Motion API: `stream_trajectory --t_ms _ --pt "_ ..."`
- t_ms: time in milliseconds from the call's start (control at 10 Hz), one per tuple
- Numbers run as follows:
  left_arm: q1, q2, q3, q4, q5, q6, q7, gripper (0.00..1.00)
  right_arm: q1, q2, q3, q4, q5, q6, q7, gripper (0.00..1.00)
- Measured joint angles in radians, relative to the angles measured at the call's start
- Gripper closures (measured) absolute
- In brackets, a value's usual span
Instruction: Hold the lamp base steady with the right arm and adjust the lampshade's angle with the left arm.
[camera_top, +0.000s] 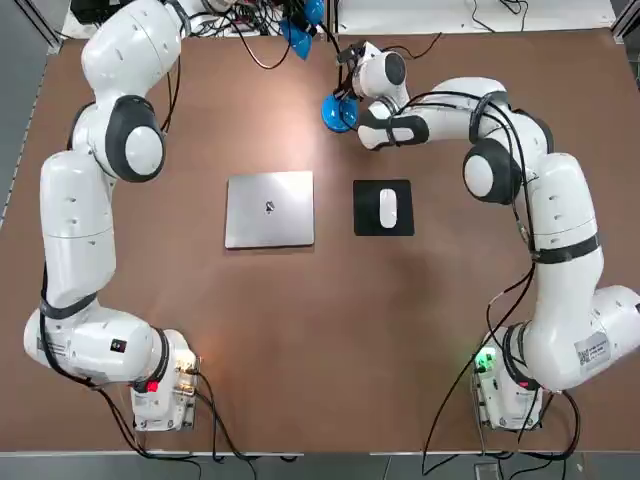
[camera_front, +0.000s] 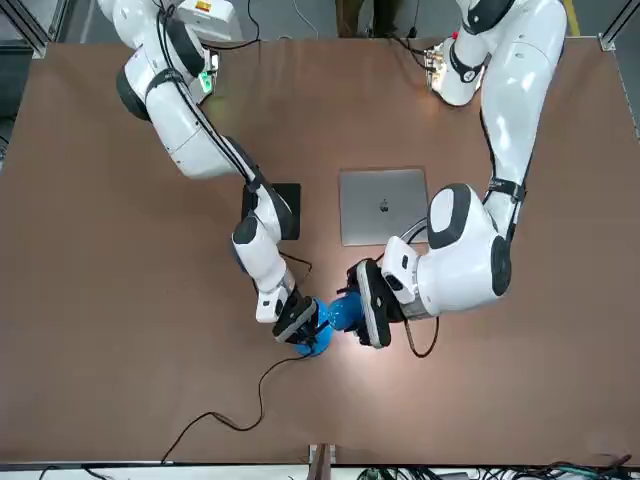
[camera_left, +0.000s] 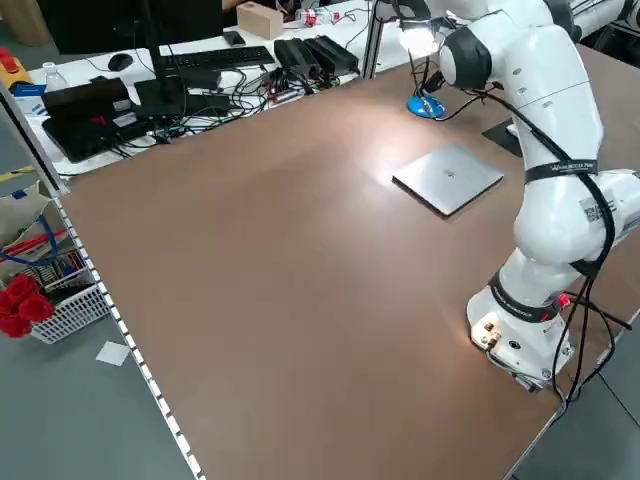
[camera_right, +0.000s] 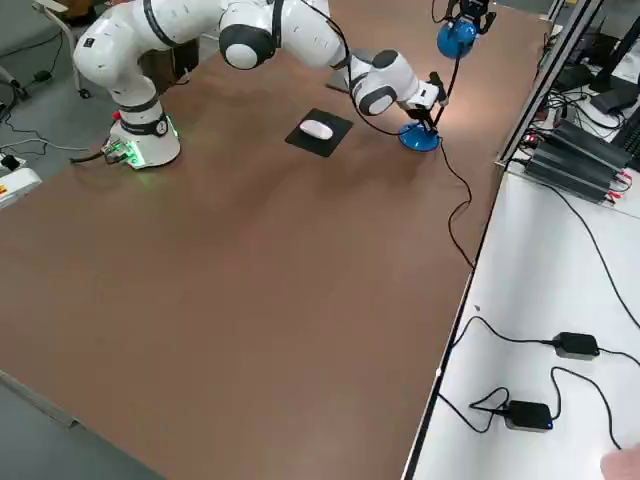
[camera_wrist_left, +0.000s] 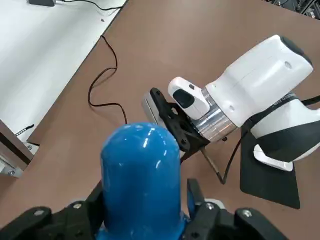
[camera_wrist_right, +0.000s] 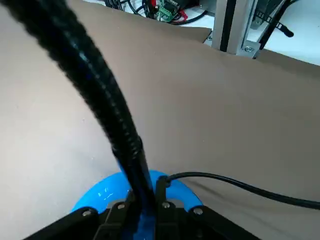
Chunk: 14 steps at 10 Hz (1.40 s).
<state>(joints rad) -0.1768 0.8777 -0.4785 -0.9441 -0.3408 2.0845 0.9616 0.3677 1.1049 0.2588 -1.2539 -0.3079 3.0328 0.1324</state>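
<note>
Left hand (camera_wrist_left: 145, 220): reaches in from beside the lamp at the counter's far edge, fingers (camera_wrist_left: 200, 210) pinching the shade (camera_wrist_left: 141, 180) on both sides.
Right hand (camera_wrist_right: 142, 210): low over the base (camera_wrist_right: 107, 192), fingers (camera_wrist_right: 167, 207) pressed together around the foot of the stem (camera_wrist_right: 90, 90).
Arms: left arm (camera_top: 95, 190) stretched along the counter's left side; right arm (camera_top: 520, 190) bent in from the right.
Shade: bright blue, rounded cone, lifted above the counter (camera_top: 180, 300).
Base: glossy blue disc flat on the counter, black cord (camera_front: 235, 405) trailing off toward the edge.
Room: laptop (camera_top: 269, 209) and mousepad (camera_top: 383, 207) with mouse (camera_top: 387, 207) lie mid-counter, well apart from the lamp; open brown surface on either side.
</note>
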Motion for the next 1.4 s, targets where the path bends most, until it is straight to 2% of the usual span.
stream_trajectory --t_ms 800,1400 --pt "-0.001 0.000 0.000 0.001 0.006 0.000 -0.002 0.42 0.000 0.000 -0.001 0.000 0.000 0.001 0.000 0.85" --pt "-0.001 0.000 0.000 0.001 0.006 0.000 -0.124 0.42 0.001 0.000 -0.001 0.000 0.000 0.002 0.000 0.85"
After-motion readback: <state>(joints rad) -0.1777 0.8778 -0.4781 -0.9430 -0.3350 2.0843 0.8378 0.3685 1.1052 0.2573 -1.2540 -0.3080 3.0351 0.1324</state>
